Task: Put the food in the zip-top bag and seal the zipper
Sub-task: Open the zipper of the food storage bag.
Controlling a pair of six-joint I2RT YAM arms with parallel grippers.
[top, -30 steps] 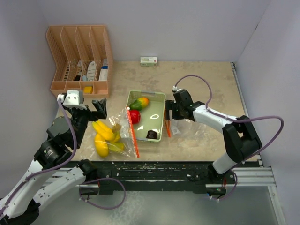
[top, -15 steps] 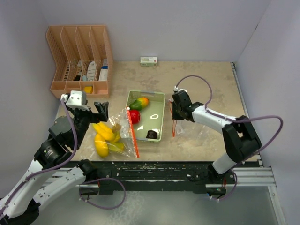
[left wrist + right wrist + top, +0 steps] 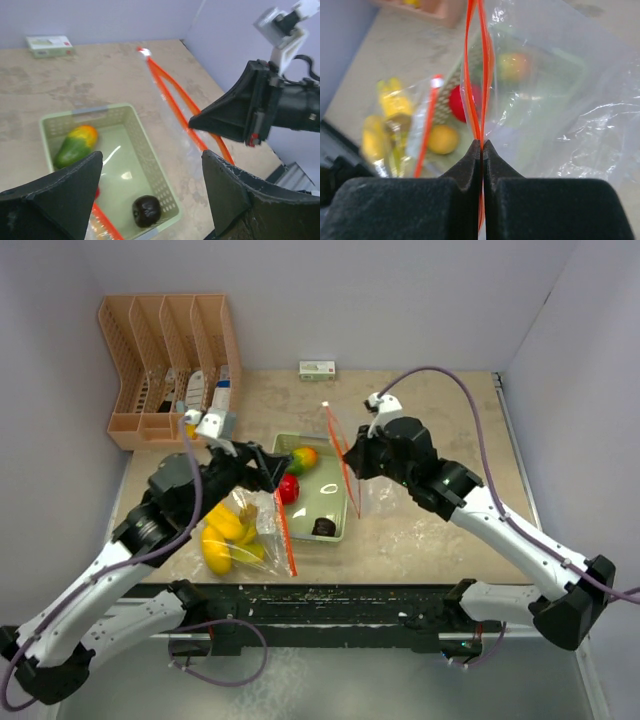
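Note:
My right gripper (image 3: 349, 457) (image 3: 482, 146) is shut on the orange-red zipper (image 3: 338, 445) (image 3: 479, 75) of a clear zip-top bag (image 3: 352, 483) (image 3: 560, 100). It holds the bag up on edge beside the tray, and I see no food in it. My left gripper (image 3: 271, 469) (image 3: 151, 165) hangs open over the pale green tray (image 3: 345, 525) (image 3: 150, 145), holding nothing. The tray holds a green-red mango (image 3: 300, 458) (image 3: 75, 145), a red apple (image 3: 288, 488) and a dark purple fruit (image 3: 323, 526) (image 3: 146, 210).
A second clear bag (image 3: 262, 502) with its own orange strip lies left of the tray, holding yellow bananas (image 3: 222, 517) and a yellow mango (image 3: 215, 552). An orange desk organiser (image 3: 170, 360) stands at the back left. A small box (image 3: 317, 368) lies by the back wall.
My right gripper shut on the zipper and lifted the bag off the table, towards the tray. My left arm swung right from over the bananas to the tray.

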